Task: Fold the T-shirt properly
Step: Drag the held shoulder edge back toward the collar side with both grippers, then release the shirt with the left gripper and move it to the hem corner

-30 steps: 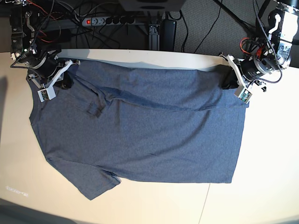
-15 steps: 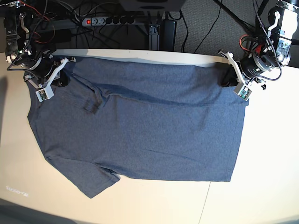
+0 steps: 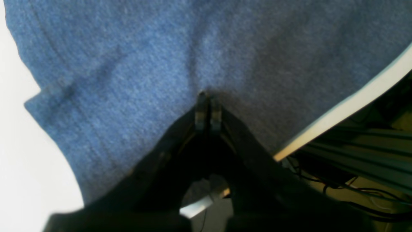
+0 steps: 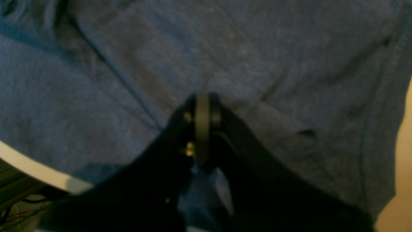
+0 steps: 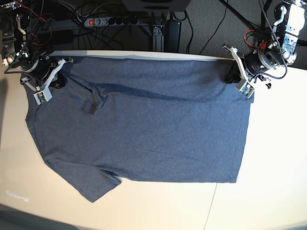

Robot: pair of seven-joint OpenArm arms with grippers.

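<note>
The slate-blue T-shirt (image 5: 153,129) lies spread over the pale table (image 5: 271,167), one sleeve (image 5: 96,184) pointing to the near left. Its far edge runs along the table's back edge. My left gripper (image 5: 233,75), at the far right of the base view, is shut on the shirt's far right corner; the left wrist view shows the gripper (image 3: 207,96) pinching the T-shirt (image 3: 128,64). My right gripper (image 5: 59,81), at the far left, is shut on the cloth near the shoulder. In the right wrist view the right gripper (image 4: 202,96) bites into the creased T-shirt (image 4: 96,80).
Behind the table's back edge (image 3: 354,100) hang a power strip (image 5: 110,21), cables and a dark frame. Bare tabletop lies to the right of the shirt and along the near edge. A long shallow crease (image 5: 144,93) crosses the shirt's far part.
Both grippers have pulled toward the table's back edge, dragging the shirt's far edge with them. The cloth is stretched flatter and the diagonal fold has shrunk.
</note>
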